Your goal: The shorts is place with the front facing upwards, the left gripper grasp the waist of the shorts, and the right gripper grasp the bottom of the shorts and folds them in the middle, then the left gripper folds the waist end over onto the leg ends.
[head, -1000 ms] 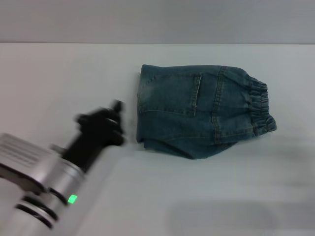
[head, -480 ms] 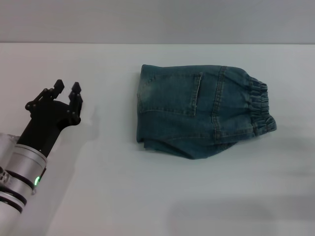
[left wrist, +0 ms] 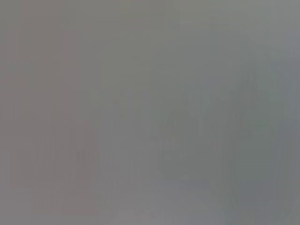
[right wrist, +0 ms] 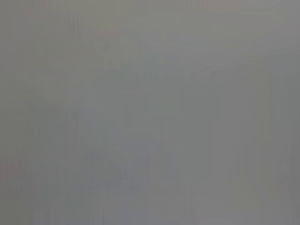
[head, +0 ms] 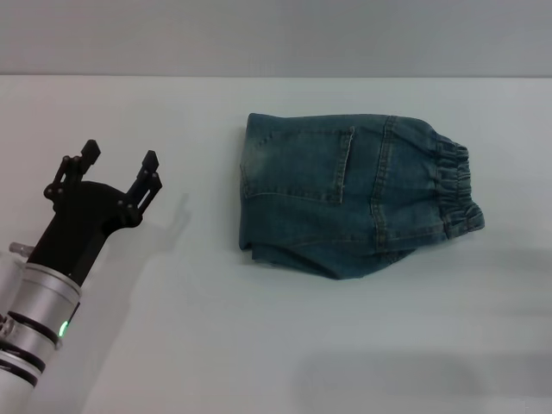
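Denim first: the blue-green denim shorts (head: 355, 194) lie folded into a compact bundle on the pale grey bench (head: 259, 345), a little right of the middle of my head view. The gathered elastic waistband (head: 457, 185) sits at the bundle's right end, and a stitched back pocket (head: 297, 164) faces up on its left half. A lower layer of fabric peeks out along the near edge.

My left gripper (head: 117, 159) hangs over the bench on my left side, well apart from the shorts and touching nothing. Its black fingers (head: 148, 164) are spread wide with bare bench showing between the tips, and they point away from me toward the far edge. Behind them my silver forearm (head: 34, 319) runs down to the near left corner, with a small green light glowing on its side.

My right gripper does not show in the head view. Both wrist views give only a flat grey field with nothing I can make out, so I cannot tell anything about the right arm from them.
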Available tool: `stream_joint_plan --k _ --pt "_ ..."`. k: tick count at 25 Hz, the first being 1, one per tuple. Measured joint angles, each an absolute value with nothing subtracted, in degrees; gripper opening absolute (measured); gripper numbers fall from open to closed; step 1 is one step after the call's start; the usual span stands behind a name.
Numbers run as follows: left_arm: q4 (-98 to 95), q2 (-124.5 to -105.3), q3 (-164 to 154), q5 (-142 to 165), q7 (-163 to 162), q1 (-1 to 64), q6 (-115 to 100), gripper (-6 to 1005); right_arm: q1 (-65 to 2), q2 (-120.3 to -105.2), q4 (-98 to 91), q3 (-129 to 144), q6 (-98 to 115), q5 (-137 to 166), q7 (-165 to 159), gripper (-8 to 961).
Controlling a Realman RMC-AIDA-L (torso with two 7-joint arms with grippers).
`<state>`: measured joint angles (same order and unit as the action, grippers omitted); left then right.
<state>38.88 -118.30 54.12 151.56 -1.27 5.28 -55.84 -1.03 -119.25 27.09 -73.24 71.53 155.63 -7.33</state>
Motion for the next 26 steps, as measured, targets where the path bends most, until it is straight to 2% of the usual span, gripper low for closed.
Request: stream_joint_plan --k 4,9,26 --pt "38.58 -118.31 53.83 151.56 -1.27 5.25 -55.88 805 -1.37 -119.27 26.54 -73.06 71.83 155.63 -7.56 724" --pt "38.49 -118.29 53.48 151.25 -1.40 5.34 -55.91 849 -1.45 -119.30 25.80 -73.02 73.54 155.63 -7.54 742" --pt "37.95 -118.32 53.65 151.17 -2.00 5.81 -55.86 849 -1.50 -119.41 24.16 -72.95 75.33 155.63 -7.79 742"
